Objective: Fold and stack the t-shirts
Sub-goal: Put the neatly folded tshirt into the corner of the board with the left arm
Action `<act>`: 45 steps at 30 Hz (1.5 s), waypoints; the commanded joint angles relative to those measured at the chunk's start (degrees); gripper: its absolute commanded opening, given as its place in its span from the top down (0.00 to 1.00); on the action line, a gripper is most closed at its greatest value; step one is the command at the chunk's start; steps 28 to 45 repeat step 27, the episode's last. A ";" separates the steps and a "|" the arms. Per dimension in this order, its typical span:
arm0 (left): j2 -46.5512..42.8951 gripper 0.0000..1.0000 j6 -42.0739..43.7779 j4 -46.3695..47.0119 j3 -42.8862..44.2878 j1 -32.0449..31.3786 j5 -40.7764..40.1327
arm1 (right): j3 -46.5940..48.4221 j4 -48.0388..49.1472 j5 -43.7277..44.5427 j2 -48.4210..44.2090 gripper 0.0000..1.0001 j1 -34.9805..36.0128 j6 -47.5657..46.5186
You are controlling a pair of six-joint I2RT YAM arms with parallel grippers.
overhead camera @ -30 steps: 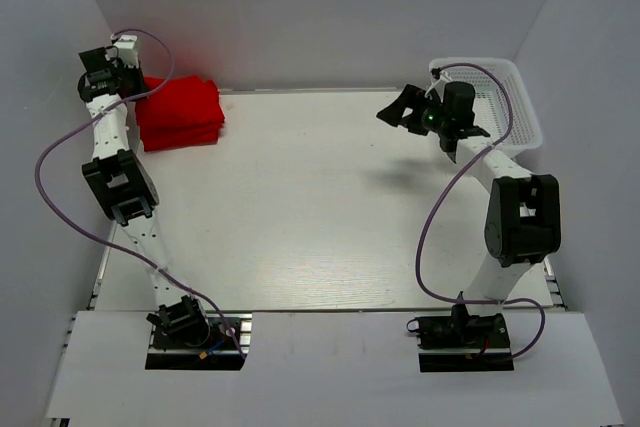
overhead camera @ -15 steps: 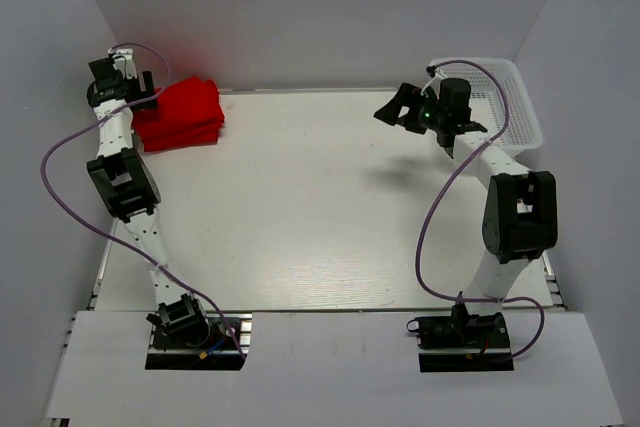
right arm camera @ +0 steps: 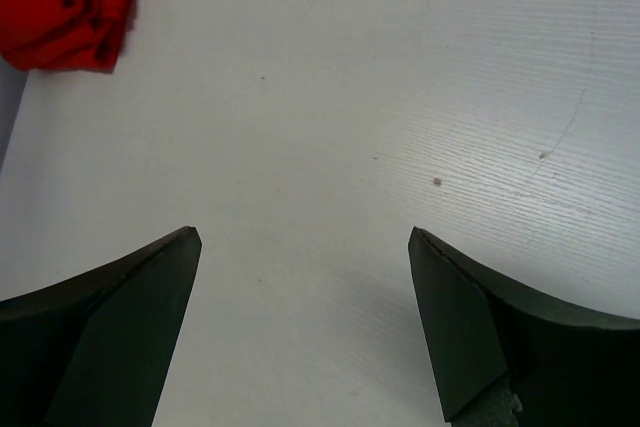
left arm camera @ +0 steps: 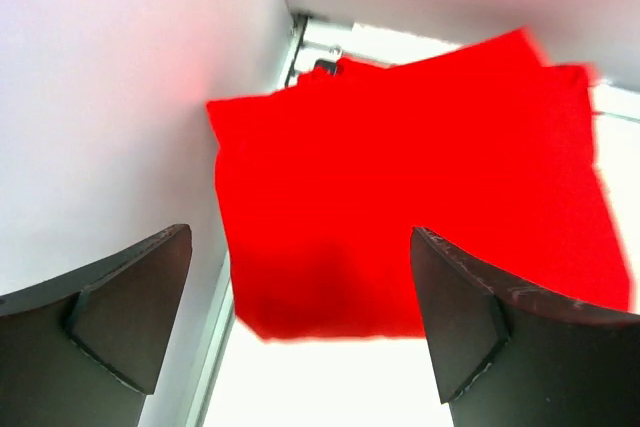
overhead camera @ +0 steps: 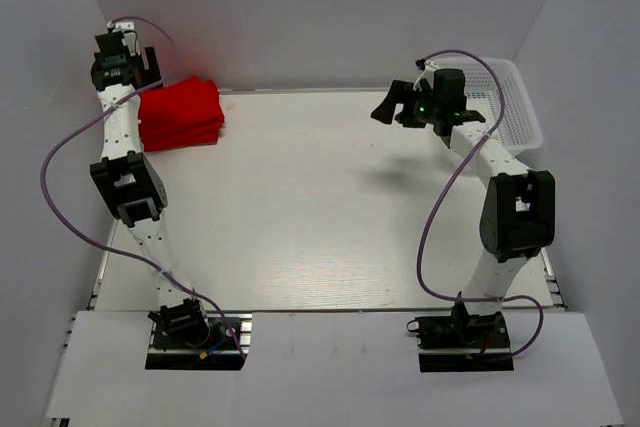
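Far left, the left gripper (overhead camera: pixel 140 55) hangs above the back-left corner of the desk (overhead camera: pixel 300 217), jaws spread wide and empty; just below it lie the t-shirts (overhead camera: pixel 182 114) — a folded red stack by the left wall; well across the desk, the right gripper (overhead camera: pixel 392 107) hovers in the air, jaws likewise apart, holding nothing; a white mesh basket (overhead camera: pixel 520 112) sits in the far-right corner.

Red t-shirts (overhead camera: pixel 181 118) in far-left corner of table (overhead camera: pixel 300 217)
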 commanded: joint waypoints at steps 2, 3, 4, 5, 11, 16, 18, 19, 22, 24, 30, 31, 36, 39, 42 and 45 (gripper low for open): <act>-13.01 0.00 -0.58 -3.82 -1.26 -3.63 -6.78 | 1.77 -6.53 3.75 -2.79 0.10 1.01 -5.50; -14.85 0.00 -1.11 -3.82 -3.20 -5.11 -4.16 | -1.02 -5.84 3.66 -3.41 0.10 0.92 -6.04; -19.13 0.00 -3.21 -3.82 -8.52 -5.82 -2.83 | -2.35 -5.05 3.66 -4.11 0.10 1.01 -6.48; -21.26 0.00 -5.32 -3.13 -11.36 -6.70 -2.82 | -3.85 -3.39 4.62 -6.56 0.10 1.01 -6.22; -40.15 0.00 -17.79 14.85 -49.83 -19.79 3.76 | -17.64 0.15 9.11 -13.17 0.10 1.88 -4.73; -51.68 0.00 -20.54 24.05 -69.74 -32.10 7.91 | -25.64 0.93 6.83 -17.65 0.10 2.06 -4.99; -53.88 0.00 -20.54 20.80 -72.28 -34.03 5.46 | -28.29 1.37 6.56 -19.66 0.10 1.89 -4.99; -55.28 0.00 -20.54 20.79 -73.69 -35.17 3.88 | -31.51 2.16 6.39 -20.29 0.10 1.97 -4.81; -61.35 0.00 -21.07 22.45 -78.00 -35.80 3.16 | -35.39 5.33 6.30 -23.44 0.10 1.89 -4.37; -64.51 0.00 -21.07 23.68 -79.59 -36.33 3.16 | -37.25 6.91 5.43 -24.95 0.10 1.89 -4.28; -65.75 0.00 -21.07 23.07 -80.21 -36.94 0.88 | -38.23 8.05 3.93 -26.27 0.10 1.89 -5.16; -65.75 0.00 -21.07 23.07 -80.21 -36.94 0.88 | -38.23 8.05 3.93 -26.27 0.10 1.89 -5.16; -65.75 0.00 -21.07 23.07 -80.21 -36.94 0.88 | -38.23 8.05 3.93 -26.27 0.10 1.89 -5.16; -65.75 0.00 -21.07 23.07 -80.21 -36.94 0.88 | -38.23 8.05 3.93 -26.27 0.10 1.89 -5.16; -65.75 0.00 -21.07 23.07 -80.21 -36.94 0.88 | -38.23 8.05 3.93 -26.27 0.10 1.89 -5.16; -65.75 0.00 -21.07 23.07 -80.21 -36.94 0.88 | -38.23 8.05 3.93 -26.27 0.10 1.89 -5.16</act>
